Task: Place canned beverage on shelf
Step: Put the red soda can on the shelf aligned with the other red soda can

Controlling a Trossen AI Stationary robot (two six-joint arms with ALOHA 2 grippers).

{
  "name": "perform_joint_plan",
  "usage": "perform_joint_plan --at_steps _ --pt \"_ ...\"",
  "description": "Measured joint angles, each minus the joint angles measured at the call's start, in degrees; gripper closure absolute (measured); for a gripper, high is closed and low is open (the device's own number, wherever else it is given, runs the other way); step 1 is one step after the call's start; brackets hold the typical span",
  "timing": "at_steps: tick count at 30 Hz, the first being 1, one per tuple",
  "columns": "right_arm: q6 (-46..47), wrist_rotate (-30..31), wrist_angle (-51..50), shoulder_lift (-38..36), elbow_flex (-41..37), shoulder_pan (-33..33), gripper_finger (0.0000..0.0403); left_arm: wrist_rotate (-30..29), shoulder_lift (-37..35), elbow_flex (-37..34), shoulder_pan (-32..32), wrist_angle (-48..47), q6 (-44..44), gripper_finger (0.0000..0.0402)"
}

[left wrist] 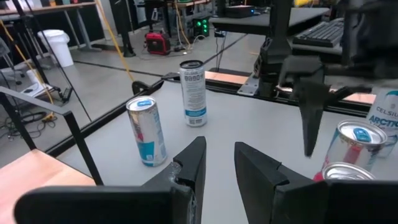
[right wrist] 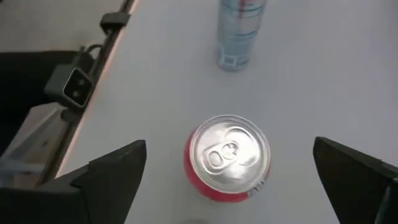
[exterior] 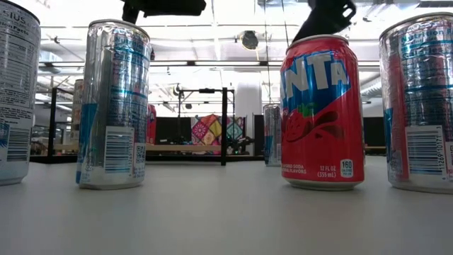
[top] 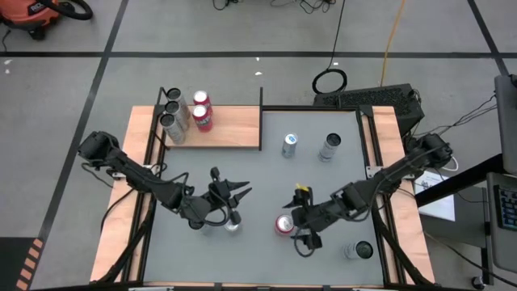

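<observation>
Both arms are dark, near-black, built of rounded segments with bulbous joints. The left arm (top: 133, 174) carries thin black cables along its links. The right arm (top: 388, 178) shows a small yellow fitting near its wrist (nature unclear). The fingers (left wrist: 193, 165) are matte black, flat and wedge-shaped, tapering to blunt tips.

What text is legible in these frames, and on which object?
"NTA", start cut off, "12 FL OZ (355 mL)", "160": red strawberry soda can, low view.
"CELSIUS", "ARCTIC": white can at left wrist view's edge.
"SIUS": white can at low view's left edge.
Blue-and-silver slim can: barcodes and small print, too blurred.
Elsewhere: nothing readable.
</observation>
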Motion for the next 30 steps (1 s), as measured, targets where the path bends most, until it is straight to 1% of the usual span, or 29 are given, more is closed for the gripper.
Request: perform_joint_plan --at_steps 3,6,12,20,30 --pt "-1.99 -2.38 -0.08 1.91 0.00 -1.86 0.0004 0.00 0.00 0.00 0.00 0.02 -0.04 0.0316" --pt "-2.75 -3.02 -0.13 3.73 0.00 -3.07 0.0004 0.00 0.00 0.00 -0.03 0.21 -0.05 0.0316" --pt "-3.15 -8.58 -0.33 7.44 0.00 -4.52 0.0008 -0.02 0.00 0.00 0.18 -0.33 -1.46 0.0316" --pt "-4.95 -8.57 -1.02 10.28 -0.10 -4.91 0.0010 -0.02 0.00 -0.02 1.18 0.04 -1.55 0.0316" --pt "-7.11 -8.58 0.79 9.91 -0.09 -5.00 0.0010 -0.02 0.00 -0.02 1.40 -0.95 -1.50 0.0316"
